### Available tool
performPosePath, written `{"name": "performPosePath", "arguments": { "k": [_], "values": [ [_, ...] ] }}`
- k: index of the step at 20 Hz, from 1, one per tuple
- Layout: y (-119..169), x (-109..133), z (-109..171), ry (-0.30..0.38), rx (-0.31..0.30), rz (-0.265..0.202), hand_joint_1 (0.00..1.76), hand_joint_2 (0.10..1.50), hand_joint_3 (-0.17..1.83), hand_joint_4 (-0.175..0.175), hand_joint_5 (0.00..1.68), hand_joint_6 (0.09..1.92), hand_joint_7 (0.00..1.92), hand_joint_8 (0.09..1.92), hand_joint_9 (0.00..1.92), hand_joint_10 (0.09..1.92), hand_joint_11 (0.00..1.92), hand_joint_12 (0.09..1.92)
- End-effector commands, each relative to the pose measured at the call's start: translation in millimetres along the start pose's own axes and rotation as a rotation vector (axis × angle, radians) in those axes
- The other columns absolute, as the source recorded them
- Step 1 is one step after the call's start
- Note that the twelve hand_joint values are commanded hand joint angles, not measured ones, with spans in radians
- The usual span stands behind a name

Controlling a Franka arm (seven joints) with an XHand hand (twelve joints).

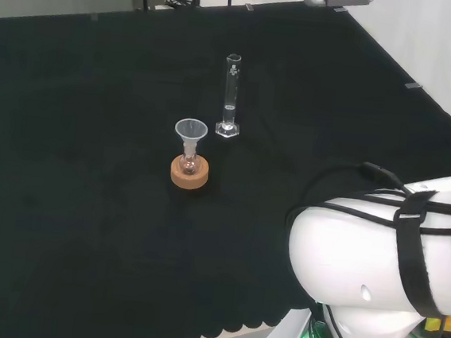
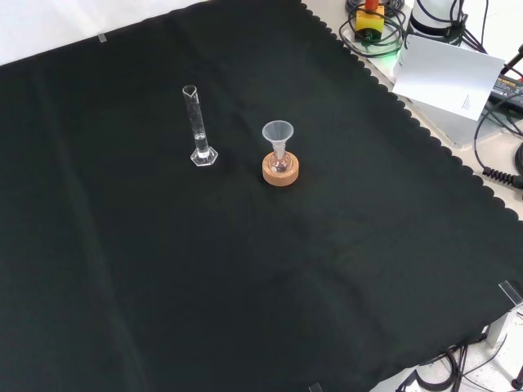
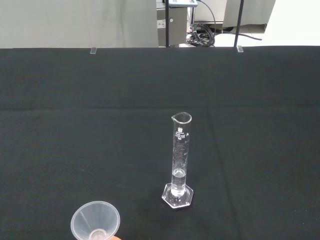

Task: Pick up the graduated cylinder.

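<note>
A clear graduated cylinder [image 1: 230, 96] [image 2: 197, 127] [image 3: 180, 160] stands upright on its hexagonal foot on the black cloth, a little liquid in its bottom. Nothing touches it. In the head view the arm's white link [image 1: 376, 263] sits at the lower right, well away from the cylinder.
A small flask with a clear funnel [image 1: 190, 136] [image 2: 278, 135] [image 3: 95, 221] in its neck rests on a cork ring [image 1: 189, 173] [image 2: 280, 170], close beside the cylinder. In the front view, cables and a white sheet [image 2: 448, 72] lie off the cloth at the upper right.
</note>
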State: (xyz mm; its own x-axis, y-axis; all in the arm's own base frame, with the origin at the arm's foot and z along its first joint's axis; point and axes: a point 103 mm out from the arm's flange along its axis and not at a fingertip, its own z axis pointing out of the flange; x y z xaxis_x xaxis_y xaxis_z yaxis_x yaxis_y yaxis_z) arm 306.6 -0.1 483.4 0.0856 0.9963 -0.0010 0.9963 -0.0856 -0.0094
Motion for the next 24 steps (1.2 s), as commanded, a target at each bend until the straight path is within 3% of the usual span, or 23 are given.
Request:
{"name": "performPosePath", "arguments": {
  "k": [1, 4, 11, 24],
  "values": [
    [0, 0, 0, -0.01, -0.008, 0.001, 0.12, 1.28, 0.01, -0.006, 0.21, 0.09, 0.0, 0.51, 0.45, 0.09, 0.04, 1.36],
    [2, -1, -2, -0.006, -0.001, 0.002, 0.01, 1.36, 0.05, 0.003, 0.21, 0.09, 0.0, 0.48, 0.45, 0.09, 0.05, 1.36],
    [14, -7, 7, -0.008, 0.013, 0.019, 0.0, 1.37, 0.06, 0.003, 0.22, 0.09, 0.0, 0.47, 0.45, 0.09, 0.05, 1.36],
    [58, -38, 67, 0.029, 0.05, 0.091, 0.0, 1.37, 0.06, -0.002, 0.22, 0.09, 0.01, 0.48, 0.46, 0.09, 0.06, 1.37]
  ]
}}
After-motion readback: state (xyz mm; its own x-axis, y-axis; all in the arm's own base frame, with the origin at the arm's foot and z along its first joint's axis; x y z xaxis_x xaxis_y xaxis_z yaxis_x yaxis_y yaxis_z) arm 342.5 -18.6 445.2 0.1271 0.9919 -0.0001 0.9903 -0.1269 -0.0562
